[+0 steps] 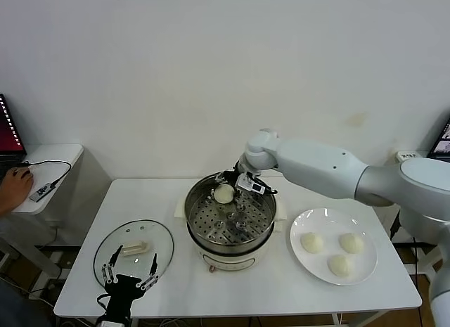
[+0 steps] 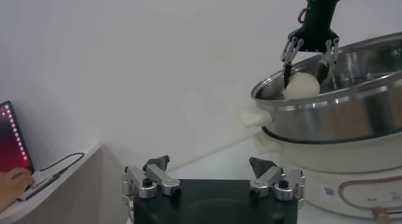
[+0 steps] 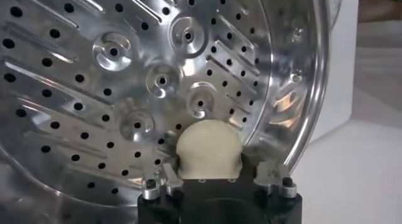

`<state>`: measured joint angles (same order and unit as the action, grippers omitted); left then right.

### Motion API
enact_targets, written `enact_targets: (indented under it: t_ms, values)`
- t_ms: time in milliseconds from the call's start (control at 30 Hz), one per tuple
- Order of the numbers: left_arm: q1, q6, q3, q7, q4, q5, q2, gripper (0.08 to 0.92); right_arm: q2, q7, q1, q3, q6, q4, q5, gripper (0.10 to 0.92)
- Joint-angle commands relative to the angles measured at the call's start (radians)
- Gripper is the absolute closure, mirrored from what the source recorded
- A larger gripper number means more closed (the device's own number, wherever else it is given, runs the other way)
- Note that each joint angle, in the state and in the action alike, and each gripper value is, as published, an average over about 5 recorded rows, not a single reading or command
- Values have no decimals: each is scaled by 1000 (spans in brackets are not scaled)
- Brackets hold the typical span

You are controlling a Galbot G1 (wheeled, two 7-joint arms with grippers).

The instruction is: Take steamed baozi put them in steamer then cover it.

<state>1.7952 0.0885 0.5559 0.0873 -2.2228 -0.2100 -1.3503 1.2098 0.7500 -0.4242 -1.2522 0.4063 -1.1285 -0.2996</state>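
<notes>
I have the right gripper point(image 1: 226, 186) over the far side of the steamer point(image 1: 230, 221), opening around one smooth, cream-white baozi point(image 1: 223, 193). From the right wrist camera the bun point(image 3: 208, 150) sits between the fingers point(image 3: 165, 176), a matte rounded dome against the shiny perforated tray point(image 3: 125, 74), whose steel is stamped with round holes, ribs and little swirled bosses. I think the bun is resting on the tray rather than held above it, but I can't be sure from these angles. The left wrist camera shows the same gripper point(image 2: 306, 67) slanting down into the polished pot point(image 2: 333, 112), fingers either side of the bun point(image 2: 301, 85). The right arm reaches in from my right, bent at the wrist over the pot's rim.

Three more buns point(image 1: 311, 242) lie on the flat white plate point(image 1: 304, 223) to the right of the steamer. The glass cover point(image 1: 133, 253), round with a metal rim and a cream rectangular handle point(image 1: 135, 249), lies flat on the white table point(image 1: 140, 193) to the left. My left gripper point(image 1: 129, 268) hangs low at the near edge of that lid, fingers spread wide and holding nothing
</notes>
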Motion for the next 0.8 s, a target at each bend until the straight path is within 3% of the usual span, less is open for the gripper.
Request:
enact_targets:
  t_ms: [33, 333, 567, 800]
  values:
    - [0, 1, 0, -2, -8, 1, 1, 177, -35, 17, -65, -10, -53, -75, 105, 247]
    - [-7, 7, -1, -17, -19, 27, 21, 177, -283, 220, -237, -63, -449, -387, 427, 203]
    - [-42, 44, 30, -10, -9, 102, 44, 177, -555, 240, -269, -15, -651, -531, 525, 203]
    - [-66, 52, 44, -2, 42, 126, 68, 177, -794, 239, -193, 13, -711, -618, 505, 203]
